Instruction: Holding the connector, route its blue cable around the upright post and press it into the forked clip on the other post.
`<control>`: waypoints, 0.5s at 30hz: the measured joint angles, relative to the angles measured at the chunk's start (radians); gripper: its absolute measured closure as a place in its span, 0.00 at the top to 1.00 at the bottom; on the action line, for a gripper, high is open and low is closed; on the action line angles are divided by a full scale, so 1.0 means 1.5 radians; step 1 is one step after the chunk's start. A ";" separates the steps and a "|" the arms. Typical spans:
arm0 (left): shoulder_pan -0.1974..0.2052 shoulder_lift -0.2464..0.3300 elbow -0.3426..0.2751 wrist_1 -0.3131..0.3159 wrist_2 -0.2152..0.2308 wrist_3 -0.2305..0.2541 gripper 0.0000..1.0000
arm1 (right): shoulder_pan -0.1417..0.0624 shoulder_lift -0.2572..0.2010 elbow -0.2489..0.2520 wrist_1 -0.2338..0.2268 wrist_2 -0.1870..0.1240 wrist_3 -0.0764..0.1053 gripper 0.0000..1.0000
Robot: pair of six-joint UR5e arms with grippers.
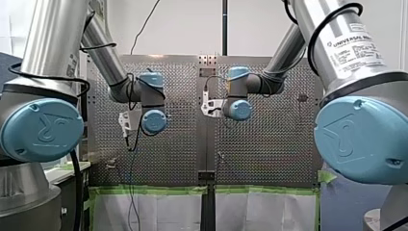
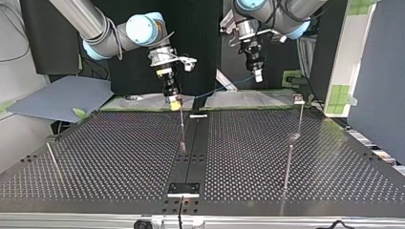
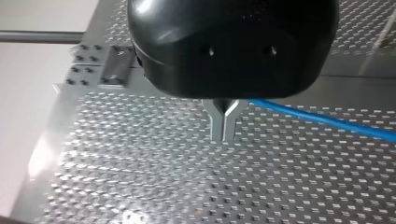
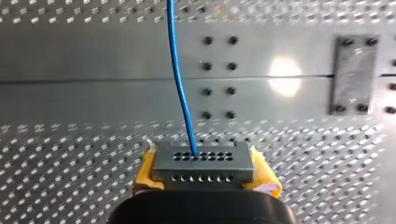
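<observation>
In the right wrist view my right gripper (image 4: 203, 179) is shut on the grey connector (image 4: 203, 163), with a yellow pad on either side of it. The blue cable (image 4: 179, 79) leaves the connector's face and runs ahead over the table. In the top view that gripper (image 2: 174, 99) hangs above a thin upright post (image 2: 182, 128), and the cable (image 2: 224, 88) spans across to my left gripper (image 2: 258, 75). My left gripper's metal fingers (image 3: 223, 125) are shut, and the cable (image 3: 327, 120) comes out sideways from between them. A post topped with a clip (image 2: 299, 99) stands at the top view's right.
The perforated table (image 2: 119, 157) carries a dark centre strip with a small plate (image 2: 183, 189) near its front. Two more thin posts stand on it, one (image 2: 286, 171) at the top view's right front and one (image 2: 52, 160) at its left. Green tape and white sheets edge the far side.
</observation>
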State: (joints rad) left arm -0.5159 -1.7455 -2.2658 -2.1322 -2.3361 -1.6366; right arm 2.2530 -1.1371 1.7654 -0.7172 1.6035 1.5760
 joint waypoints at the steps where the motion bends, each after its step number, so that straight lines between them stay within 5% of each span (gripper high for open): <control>1: 0.001 0.005 0.005 -0.005 0.000 -0.003 0.00 | 0.000 -0.004 -0.001 0.004 -0.004 0.000 0.00; 8: 0.010 0.046 0.041 -0.046 0.003 -0.037 0.00 | -0.003 -0.044 -0.012 0.044 -0.030 0.013 0.00; 15: 0.022 0.085 0.080 -0.085 0.003 -0.049 0.00 | -0.006 -0.081 -0.033 0.081 -0.035 0.019 0.00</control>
State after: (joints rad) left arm -0.4824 -1.6181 -2.1461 -2.2596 -2.3313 -1.7099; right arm 2.2440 -1.2585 1.7165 -0.5958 1.5504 1.6049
